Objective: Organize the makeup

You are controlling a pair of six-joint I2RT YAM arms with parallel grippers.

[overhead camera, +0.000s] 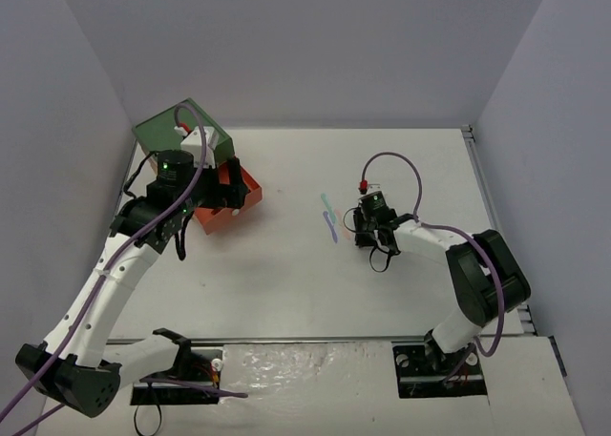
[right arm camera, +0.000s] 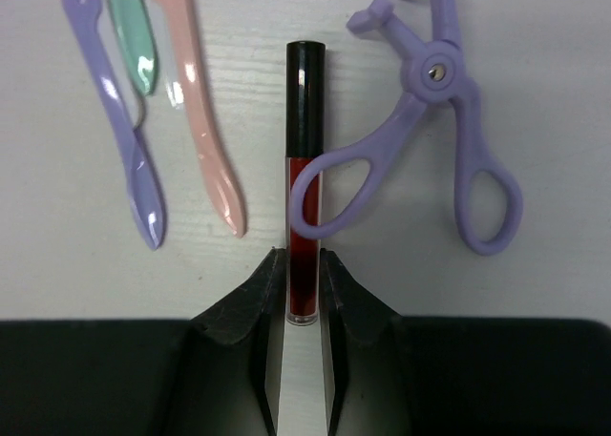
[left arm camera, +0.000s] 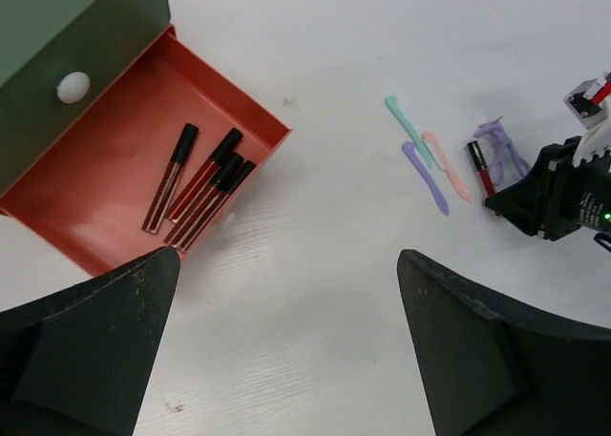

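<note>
A dark-red stick with a black cap (right arm camera: 305,102) lies on the white table, its lower end between the pads of my right gripper (right arm camera: 304,264), which is shut on it. One handle loop of a purple eyelash curler (right arm camera: 439,72) lies across the stick. To the left lie a purple tool (right arm camera: 119,121), a teal tool (right arm camera: 134,26) and a pink tool (right arm camera: 200,121). My left gripper (left arm camera: 286,293) hangs open over bare table with nothing between its fingers. Beside it, several dark-red sticks (left arm camera: 205,183) lie in an open orange drawer (left arm camera: 95,197).
The drawer belongs to a green-topped box (overhead camera: 181,131) at the back left, with a white knob (left arm camera: 73,87) on its front. My right gripper (overhead camera: 368,228) sits mid-table beside the thin tools (overhead camera: 329,217). Grey walls enclose the table on three sides.
</note>
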